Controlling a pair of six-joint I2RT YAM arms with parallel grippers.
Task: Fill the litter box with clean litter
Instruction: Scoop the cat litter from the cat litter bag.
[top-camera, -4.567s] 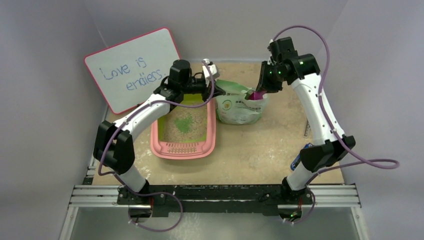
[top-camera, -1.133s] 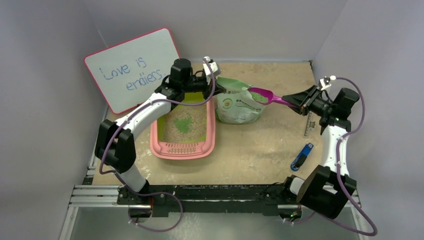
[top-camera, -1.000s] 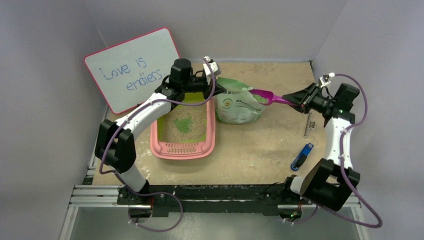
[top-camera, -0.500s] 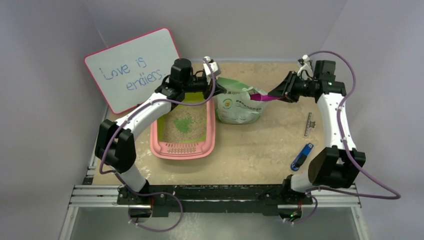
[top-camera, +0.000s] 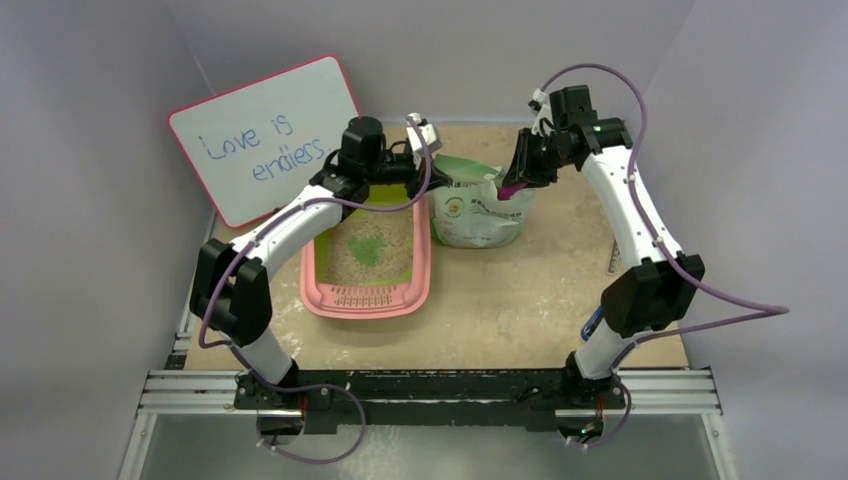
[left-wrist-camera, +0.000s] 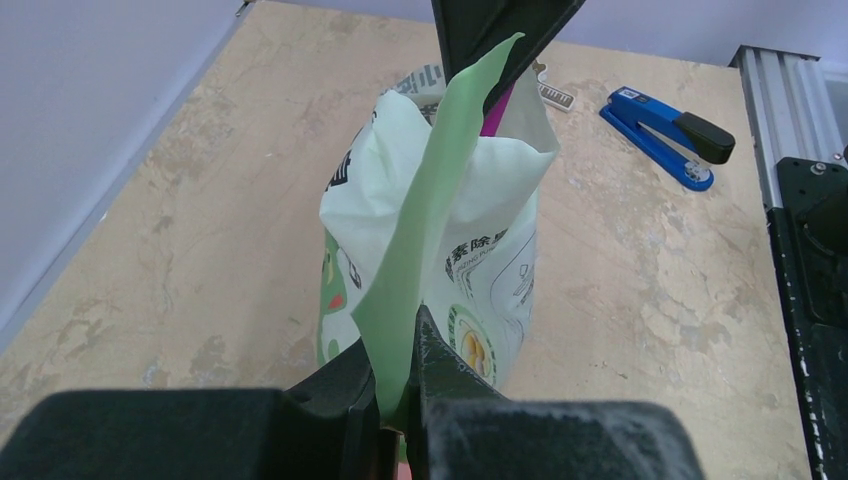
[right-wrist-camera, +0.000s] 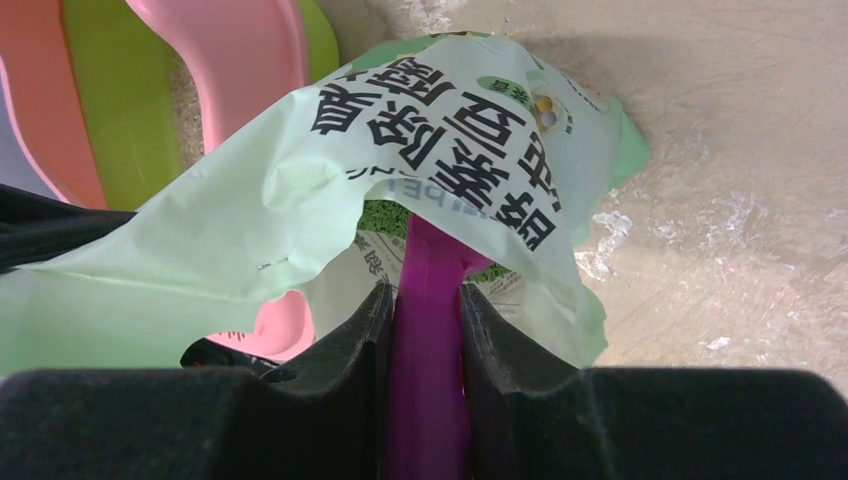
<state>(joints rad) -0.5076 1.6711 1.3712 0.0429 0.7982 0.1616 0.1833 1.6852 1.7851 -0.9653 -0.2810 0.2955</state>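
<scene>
Bowl of scoop (right-wrist-camera: 428, 250) hidden inside bag (top-camera: 478, 205); only magenta handle showed. Stapler (left-wrist-camera: 660, 135) mostly behind R arm in top view. Vs approx 1 s earlier, scoop had gone from out over bag to plunged steeply in. R gripper (right-wrist-camera: 425, 300) clamped on handle; L gripper (left-wrist-camera: 398, 385) pinched bag's rim. Litter box (top-camera: 368, 255) sat L of bag, w/ small patch of green clean litter (top-camera: 366, 248) on beige granules.

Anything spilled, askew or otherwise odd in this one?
No spill stands out. The litter box holds mostly beige granules, with only a small patch of clean litter. A blue stapler lies on the table, unrelated to the job.
</scene>
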